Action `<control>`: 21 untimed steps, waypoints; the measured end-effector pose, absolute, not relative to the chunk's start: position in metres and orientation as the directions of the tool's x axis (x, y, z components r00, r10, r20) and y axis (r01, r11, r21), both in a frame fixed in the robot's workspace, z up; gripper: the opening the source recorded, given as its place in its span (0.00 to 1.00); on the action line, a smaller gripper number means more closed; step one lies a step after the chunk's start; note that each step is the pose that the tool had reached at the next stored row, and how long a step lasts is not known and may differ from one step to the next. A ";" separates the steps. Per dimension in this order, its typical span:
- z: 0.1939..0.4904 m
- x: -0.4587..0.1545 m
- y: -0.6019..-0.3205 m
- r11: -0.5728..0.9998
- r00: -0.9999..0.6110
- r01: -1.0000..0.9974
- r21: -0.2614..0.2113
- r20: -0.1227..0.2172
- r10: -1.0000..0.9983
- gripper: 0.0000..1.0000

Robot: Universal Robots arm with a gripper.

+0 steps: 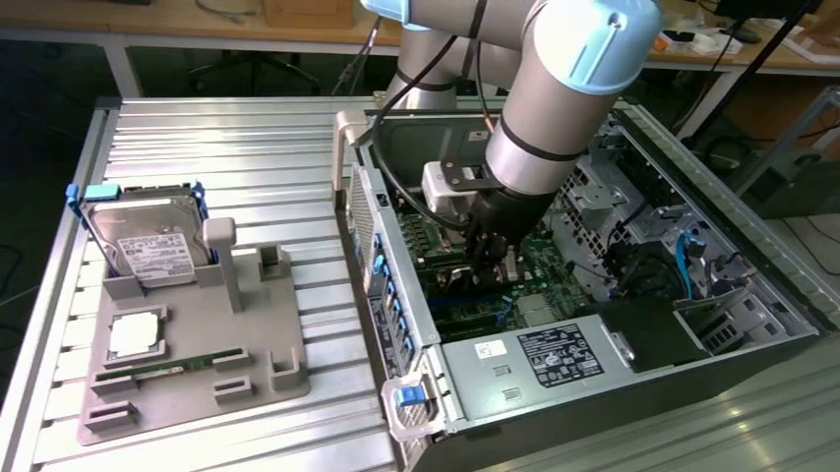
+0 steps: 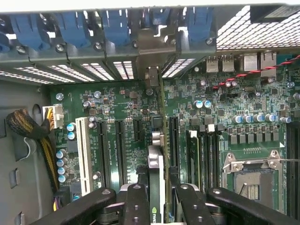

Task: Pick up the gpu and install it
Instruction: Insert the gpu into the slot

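My gripper (image 2: pixel 159 206) is shut on the gpu (image 2: pixel 156 161), a thin dark card seen edge-on between the two black fingers (image 2: pixel 136 206). The card stands upright over the green motherboard (image 2: pixel 117 103), in line with a long black expansion slot. Its silvery end bracket (image 2: pixel 152 47) reaches the case's rear slot openings. In the exterior view the gripper (image 1: pixel 493 258) is down inside the open computer case (image 1: pixel 735 324), just above the motherboard. Whether the card's lower edge sits in the slot is hidden.
Other black slots (image 2: pixel 119 150) and a white slot (image 2: pixel 84 154) lie beside the card, and the CPU socket (image 2: pixel 251 180) is further off. Outside the case, a grey fixture (image 1: pixel 197 364) holds a hard drive (image 1: pixel 151 241), a memory stick (image 1: pixel 171 369) and a chip (image 1: pixel 136 334).
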State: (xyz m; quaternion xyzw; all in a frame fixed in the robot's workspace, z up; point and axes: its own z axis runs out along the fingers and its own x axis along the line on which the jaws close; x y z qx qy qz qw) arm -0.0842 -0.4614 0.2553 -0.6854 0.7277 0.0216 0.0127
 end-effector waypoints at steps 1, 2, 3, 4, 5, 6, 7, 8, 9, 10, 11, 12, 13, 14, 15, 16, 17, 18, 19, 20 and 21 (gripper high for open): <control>0.255 -0.084 -0.461 0.059 -0.060 -0.998 0.014 -0.048 -0.997 0.27; 0.255 -0.084 -0.461 0.059 -0.060 -0.998 0.014 -0.048 -0.997 0.27; 0.255 -0.084 -0.461 0.059 -0.060 -0.998 0.014 -0.048 -0.997 0.27; 0.255 -0.084 -0.461 0.059 -0.060 -0.998 0.014 -0.048 -0.997 0.27; 0.255 -0.084 -0.461 0.059 -0.060 -0.998 0.014 -0.048 -0.997 0.27; 0.255 -0.084 -0.461 0.059 -0.060 -0.998 0.014 -0.048 -0.997 0.27; 0.255 -0.084 -0.461 0.059 -0.060 -0.998 0.014 -0.048 -0.997 0.27; 0.255 -0.084 -0.461 0.059 -0.060 -0.998 0.014 -0.048 -0.997 0.27; 0.255 -0.084 -0.461 0.059 -0.060 -0.998 0.014 -0.048 -0.997 0.27; 0.256 -0.084 -0.461 0.059 -0.060 -0.998 0.014 -0.048 -0.997 0.27; 0.256 -0.084 -0.461 0.059 -0.060 -0.998 0.014 -0.049 -0.997 0.27; 0.257 -0.084 -0.461 0.059 -0.060 -0.998 0.014 -0.049 -0.997 0.27; 0.257 -0.084 -0.461 0.059 -0.060 -0.998 0.014 -0.049 -0.997 0.27; 0.259 -0.084 -0.461 0.059 -0.060 -0.998 0.014 -0.048 -0.997 0.27; 0.261 -0.084 -0.462 0.059 -0.060 -0.998 0.014 -0.048 -0.997 0.27; 0.261 -0.084 -0.462 0.059 -0.060 -0.998 0.014 -0.048 -0.997 0.27; 0.261 -0.084 -0.462 0.059 -0.060 -0.998 0.014 -0.048 -0.997 0.27; 0.261 -0.084 -0.462 0.059 -0.060 -0.998 0.014 -0.048 -0.997 0.27; 0.261 -0.084 -0.463 0.059 -0.060 -0.998 0.015 -0.048 -0.997 0.27; 0.261 -0.084 -0.465 0.059 -0.060 -0.998 0.015 -0.048 -0.997 0.27; 0.261 -0.084 -0.466 0.060 -0.060 -0.998 0.014 -0.048 -0.997 0.27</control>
